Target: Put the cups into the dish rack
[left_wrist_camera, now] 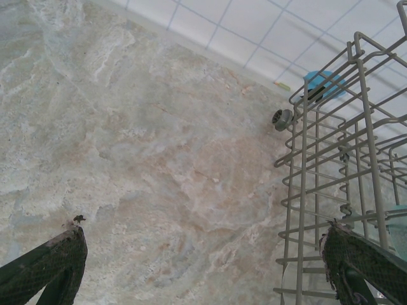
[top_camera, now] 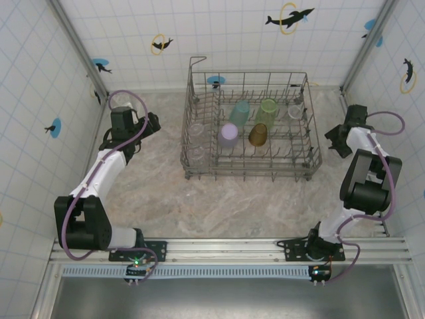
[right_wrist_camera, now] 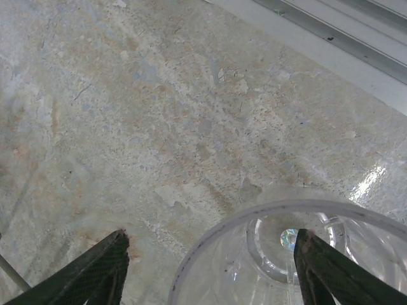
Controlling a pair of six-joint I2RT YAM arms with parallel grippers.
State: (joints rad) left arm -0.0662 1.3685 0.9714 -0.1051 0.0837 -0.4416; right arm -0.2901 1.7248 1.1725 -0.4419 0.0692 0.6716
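under the right tool (right_wrist_camera: 210, 236), a clear cup (right_wrist_camera: 275, 251) stands mouth up.

We are seeing bare table (top_camera: 159, 193) open left of the dish rack (top_camera: 252, 174) and before it. Inside, teal cup (top_camera: 240, 111), lime cup (top_camera: 267, 109), lavender cup (top_camera: 228, 135) and amber cup (top_camera: 258, 133) are filling the middle rows, clear cups (top_camera: 196, 129) its left end. Right of the dish rack, a lone clear cup (right_wrist_camera: 267, 251) is blocking the strip.
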